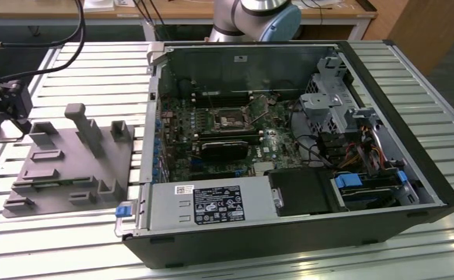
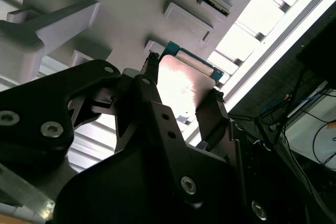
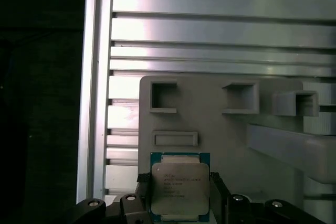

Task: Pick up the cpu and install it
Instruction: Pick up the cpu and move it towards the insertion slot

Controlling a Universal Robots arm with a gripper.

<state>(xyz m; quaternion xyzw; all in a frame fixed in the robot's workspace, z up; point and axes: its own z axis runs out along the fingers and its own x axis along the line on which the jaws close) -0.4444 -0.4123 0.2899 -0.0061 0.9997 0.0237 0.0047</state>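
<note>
place: robotics lab | slatted aluminium table [image 1: 94, 70] | open computer case [image 1: 289, 248] | robot arm [image 1: 259, 17]

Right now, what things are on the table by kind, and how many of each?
cpu, gripped in the claw: 1
grey fixture plate: 1
open computer case: 1
green memory module, in the fixture plate: 1
Total: 4
</note>
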